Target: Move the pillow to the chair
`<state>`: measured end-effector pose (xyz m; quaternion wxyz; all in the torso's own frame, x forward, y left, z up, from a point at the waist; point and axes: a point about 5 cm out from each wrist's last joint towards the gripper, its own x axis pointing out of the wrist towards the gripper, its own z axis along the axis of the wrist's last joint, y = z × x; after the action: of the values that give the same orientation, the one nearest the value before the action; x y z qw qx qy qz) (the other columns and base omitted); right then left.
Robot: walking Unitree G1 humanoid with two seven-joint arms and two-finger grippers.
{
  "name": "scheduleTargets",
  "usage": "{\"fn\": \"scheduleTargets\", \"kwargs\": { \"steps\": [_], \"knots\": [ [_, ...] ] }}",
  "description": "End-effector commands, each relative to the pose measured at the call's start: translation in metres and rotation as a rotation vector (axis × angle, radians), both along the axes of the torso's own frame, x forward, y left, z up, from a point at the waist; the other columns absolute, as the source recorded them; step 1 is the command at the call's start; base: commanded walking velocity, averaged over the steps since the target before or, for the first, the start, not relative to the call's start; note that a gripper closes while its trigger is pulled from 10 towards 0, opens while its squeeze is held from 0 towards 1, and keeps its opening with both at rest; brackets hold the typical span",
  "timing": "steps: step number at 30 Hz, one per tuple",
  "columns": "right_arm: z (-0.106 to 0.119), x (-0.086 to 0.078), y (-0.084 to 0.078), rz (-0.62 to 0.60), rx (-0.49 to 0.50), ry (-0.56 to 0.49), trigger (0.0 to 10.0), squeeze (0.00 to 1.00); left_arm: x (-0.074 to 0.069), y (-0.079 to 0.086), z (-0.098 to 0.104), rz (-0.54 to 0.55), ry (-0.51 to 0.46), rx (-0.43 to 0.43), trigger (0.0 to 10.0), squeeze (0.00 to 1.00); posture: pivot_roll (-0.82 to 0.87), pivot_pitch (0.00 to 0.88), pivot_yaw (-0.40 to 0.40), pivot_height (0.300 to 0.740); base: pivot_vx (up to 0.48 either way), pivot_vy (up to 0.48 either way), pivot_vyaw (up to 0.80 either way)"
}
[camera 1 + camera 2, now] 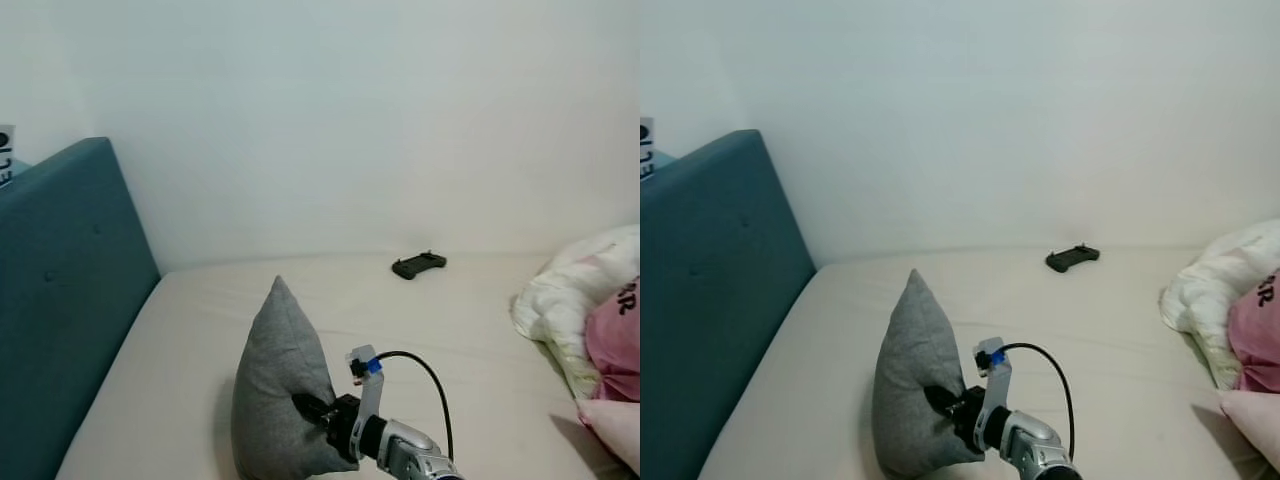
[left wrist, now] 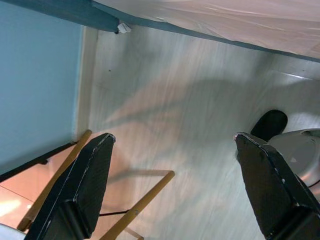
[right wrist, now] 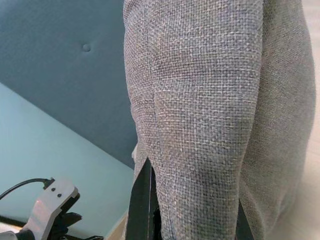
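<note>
A grey fabric pillow stands upright on the cream mattress, close to the front edge. My right gripper reaches in from below and is shut on the pillow's lower right side, its black fingers pressed into the cloth. In the right wrist view the pillow sits between the fingers. My left gripper hangs open over a pale wood floor, beside the bed. Light wooden bars, perhaps a chair's frame, lie under it.
A teal padded headboard rises on the left. A black controller lies near the wall at the back of the bed. A white and pink duvet is bunched at the right. A dark foot rests on the floor.
</note>
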<state>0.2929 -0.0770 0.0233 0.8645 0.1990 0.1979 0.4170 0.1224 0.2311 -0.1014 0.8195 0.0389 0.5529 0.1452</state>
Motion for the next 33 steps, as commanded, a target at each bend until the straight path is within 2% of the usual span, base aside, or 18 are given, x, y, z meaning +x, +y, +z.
{"fn": "scheduleTargets", "kwargs": {
  "steps": [1, 8, 13, 18, 20, 23, 25, 30, 33],
  "knots": [
    [0.001, -0.004, 0.012, 0.074, 0.013, -0.015, 10.0, 0.00, 0.001, -0.003, 0.000, -0.015, -0.003, -0.012, 10.0, 0.00, -0.09, 0.000, 0.012, 0.740, 0.000, 0.000, 0.73],
    [0.004, -0.006, 0.017, 0.109, 0.049, -0.033, 10.0, 0.00, -0.001, -0.003, -0.001, 0.020, -0.001, -0.013, 10.0, 0.00, -0.09, 0.000, 0.010, 0.740, 0.000, 0.000, 0.73],
    [0.005, -0.004, 0.015, 0.099, 0.041, -0.034, 10.0, 0.00, -0.005, -0.002, -0.002, 0.036, 0.028, -0.015, 10.0, 0.00, -0.09, 0.000, 0.008, 0.740, -0.397, 0.000, 0.73],
    [-0.004, -0.005, 0.004, 0.048, -0.014, 0.008, 10.0, 0.00, -0.006, -0.003, -0.003, 0.021, 0.031, -0.013, 10.0, 0.00, -0.08, 0.000, 0.005, 0.740, -0.480, 0.000, 0.73],
    [-0.010, -0.008, -0.002, 0.026, -0.035, 0.035, 10.0, 0.00, -0.006, -0.003, -0.003, 0.021, 0.027, -0.012, 10.0, 0.00, -0.08, 0.000, 0.005, 0.740, 0.000, 0.000, 0.73],
    [-0.026, -0.018, -0.021, -0.042, -0.084, 0.111, 10.0, 0.00, -0.005, -0.005, -0.003, 0.001, 0.023, -0.011, 10.0, 0.00, -0.08, 0.000, 0.005, 0.740, 0.000, 0.000, 0.73],
    [-0.029, -0.021, -0.026, -0.052, -0.086, 0.125, 10.0, 0.00, -0.006, -0.004, -0.003, 0.000, 0.025, -0.010, 10.0, 0.00, -0.08, 0.000, 0.005, 0.740, 0.000, 0.000, 0.73],
    [-0.031, -0.024, -0.027, -0.053, -0.075, 0.133, 10.0, 0.00, -0.006, -0.004, -0.003, 0.001, 0.026, -0.009, 10.0, 0.00, -0.09, 0.000, 0.005, 0.740, 0.000, 0.000, 0.73],
    [-0.027, -0.022, -0.021, -0.024, -0.030, 0.117, 10.0, 0.00, -0.007, -0.004, -0.003, -0.005, 0.027, -0.011, 10.0, 0.00, -0.09, 0.000, 0.004, 0.740, 0.000, 0.000, 0.73]
  ]
}}
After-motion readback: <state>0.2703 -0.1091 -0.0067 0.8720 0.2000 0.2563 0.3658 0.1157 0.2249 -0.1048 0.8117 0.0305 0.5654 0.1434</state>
